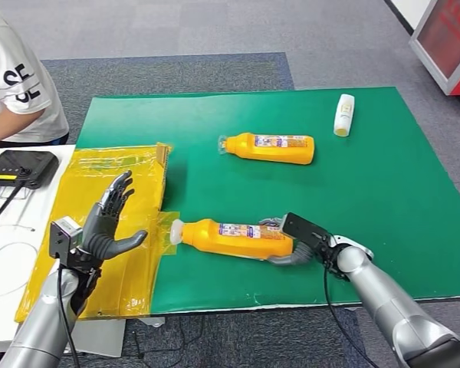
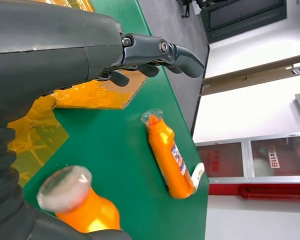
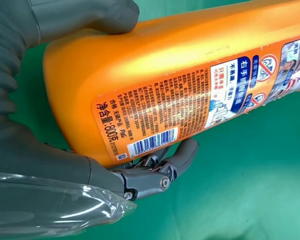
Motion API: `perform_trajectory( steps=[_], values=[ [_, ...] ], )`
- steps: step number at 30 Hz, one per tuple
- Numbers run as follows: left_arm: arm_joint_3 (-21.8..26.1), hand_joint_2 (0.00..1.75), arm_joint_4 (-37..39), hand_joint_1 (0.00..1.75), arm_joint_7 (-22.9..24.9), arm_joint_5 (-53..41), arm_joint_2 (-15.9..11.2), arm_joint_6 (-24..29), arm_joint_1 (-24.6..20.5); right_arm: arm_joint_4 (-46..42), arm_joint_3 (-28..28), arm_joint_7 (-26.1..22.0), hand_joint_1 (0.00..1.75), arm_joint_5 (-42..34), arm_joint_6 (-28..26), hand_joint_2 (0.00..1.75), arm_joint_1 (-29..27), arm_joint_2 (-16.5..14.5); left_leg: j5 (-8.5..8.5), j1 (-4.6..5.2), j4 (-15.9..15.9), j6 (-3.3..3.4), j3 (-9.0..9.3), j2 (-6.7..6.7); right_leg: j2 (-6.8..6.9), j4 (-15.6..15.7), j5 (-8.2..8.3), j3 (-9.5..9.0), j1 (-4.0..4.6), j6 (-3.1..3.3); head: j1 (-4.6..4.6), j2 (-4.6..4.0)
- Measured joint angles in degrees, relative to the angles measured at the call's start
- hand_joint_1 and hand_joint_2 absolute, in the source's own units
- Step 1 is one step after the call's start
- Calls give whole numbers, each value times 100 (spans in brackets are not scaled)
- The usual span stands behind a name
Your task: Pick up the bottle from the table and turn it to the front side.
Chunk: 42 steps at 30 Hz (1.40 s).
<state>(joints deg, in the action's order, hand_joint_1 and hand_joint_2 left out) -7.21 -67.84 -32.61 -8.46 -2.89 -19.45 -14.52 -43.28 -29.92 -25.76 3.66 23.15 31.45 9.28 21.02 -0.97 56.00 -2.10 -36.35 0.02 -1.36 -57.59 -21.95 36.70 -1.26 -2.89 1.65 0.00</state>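
The left hand (image 1: 109,226) hovers open, fingers spread, over the yellow plastic sheet (image 1: 100,230) at the counter's left edge. Near the front edge, the right hand (image 1: 294,241) is wrapped around the base of the near orange bottle (image 1: 233,238), which lies flat with its barcode label up. The grasp looks made; lifting and rolling to the front label comes next. The green counter (image 1: 389,192) also carries a second orange bottle (image 1: 271,147) and a small white bottle (image 1: 344,115); grey carpet (image 1: 216,31) lies beyond.

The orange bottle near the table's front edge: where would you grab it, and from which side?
Grip the near orange bottle around its broad base end, coming from the right. It lies on its side with its capped neck pointing left, so the flat, wide base faces the right hand, which already wraps it there, thumb on the near side, fingers on the far side.
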Motion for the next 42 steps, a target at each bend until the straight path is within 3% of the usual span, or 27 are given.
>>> perform_trajectory(
  steps=[15, 25, 27, 31, 33, 37, 42],
  values=[
    [-20, 175, 36, 0, -1, 179, -2, -144, 12, -162, 604, -596, 175, -1054, 1101, 175, -354, 274, 0, 0, 0, 0, -2, -1, 1, 0, 0, 1, 0, 0, 1, 0],
    [-22, 175, 137, 0, -63, 769, -17, -612, 107, -651, 1032, -473, 175, -1565, 1299, 175, -688, 223, 2, 0, -1, 1, -7, -1, 1, -1, -2, 3, 0, -1, 1, 0],
    [-10, 175, 198, 0, -71, 1168, -18, -1026, 124, -779, 1080, -407, 175, -1565, 1223, 175, -731, 173, 2, 0, -1, 1, -9, -2, 1, -1, -3, 3, 0, -2, 1, 0],
    [22, 175, 527, 0, -7, 2586, -32, -2582, 115, -1115, 1114, -245, 175, -1557, 1056, 175, -779, 22, 2, 0, -1, 1, -10, -2, 1, -1, -3, 6, 0, -3, 0, 0],
    [22, 175, 738, 0, 68, 3034, -42, -3068, 95, -1305, 1097, -184, 175, -1549, 982, 175, -787, -62, 2, 0, -1, 1, -10, -2, 1, -1, -3, 7, 0, -3, 0, 0],
    [21, 175, 1017, 0, 234, 3426, -45, -3387, 77, -1649, 1026, -98, 175, -1331, 698, 175, -791, -207, 1, -1, -1, 1, -10, -2, 2, -2, -4, 8, 1, -2, -1, 0],
    [20, 175, 1137, 0, 411, 3557, -58, -3392, 70, -2052, 815, 47, 175, -709, 61, 175, -807, -393, 1, -1, -1, 1, -12, -2, 2, -2, -5, 9, 1, -1, 1, 0]
  ],
)
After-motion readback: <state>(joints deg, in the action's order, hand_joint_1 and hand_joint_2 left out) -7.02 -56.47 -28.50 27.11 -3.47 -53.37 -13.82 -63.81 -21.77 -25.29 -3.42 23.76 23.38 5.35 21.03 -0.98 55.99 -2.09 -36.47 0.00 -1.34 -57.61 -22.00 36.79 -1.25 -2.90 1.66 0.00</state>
